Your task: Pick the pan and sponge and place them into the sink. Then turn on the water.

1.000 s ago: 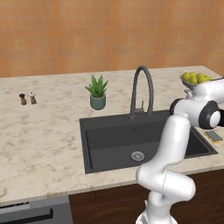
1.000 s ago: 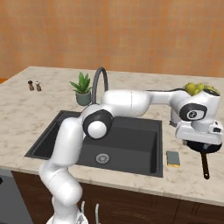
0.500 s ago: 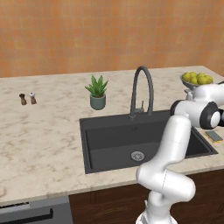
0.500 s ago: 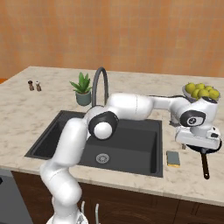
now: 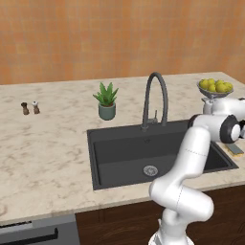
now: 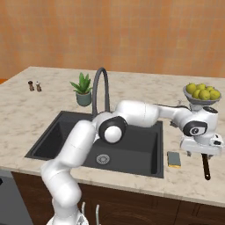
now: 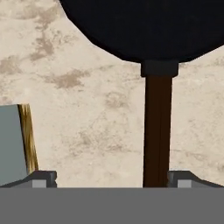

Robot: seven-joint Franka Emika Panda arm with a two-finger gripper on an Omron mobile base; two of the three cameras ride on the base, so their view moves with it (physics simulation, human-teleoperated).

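The black pan point(image 7: 144, 26) lies on the marble counter right of the sink point(image 6: 48, 140), its dark handle point(image 7: 156, 131) running down between my fingertips, closer to the right one. My gripper point(image 7: 116, 178) is open and low over the handle, not closed on it. From the right base view, the gripper point(image 6: 201, 151) covers the pan's round part and only the handle point(image 6: 205, 166) sticks out toward the counter's front edge. The sponge point(image 6: 174, 159) lies flat between the basin's rim and the pan, also seen as the sponge point(image 7: 15, 144) and the sponge point(image 5: 235, 149).
A tall arched faucet point(image 6: 100, 88) stands behind the basin, with a round silver drain point(image 6: 103, 158) in its floor. A bowl of yellow fruit point(image 6: 203, 93) sits behind the pan. A potted plant point(image 6: 82, 90) and two small shakers point(image 6: 34, 85) stand further left.
The hand has come down over the pan's handle, jaws staying wide. Pan and sponge have not moved.
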